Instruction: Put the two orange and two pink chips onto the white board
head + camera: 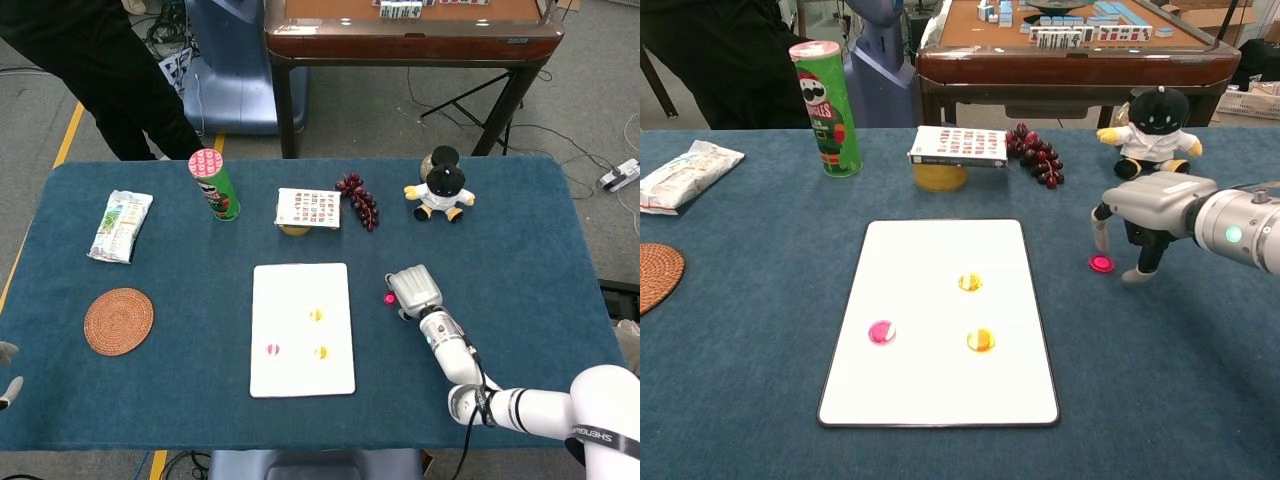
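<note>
Just beside pink chip: right hand (fingers spread)

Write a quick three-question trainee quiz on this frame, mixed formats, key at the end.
1. True or false: all four chips already lie on the white board.
2. Multiple choice: the pink chip still off the board lies A) beside the can, B) on the cloth right of the board, under the right hand, C) on the woven coaster.
3. Fill in: the board holds two orange chips and ___ pink chip.

Key: 1 false; 2 B; 3 one.
</note>
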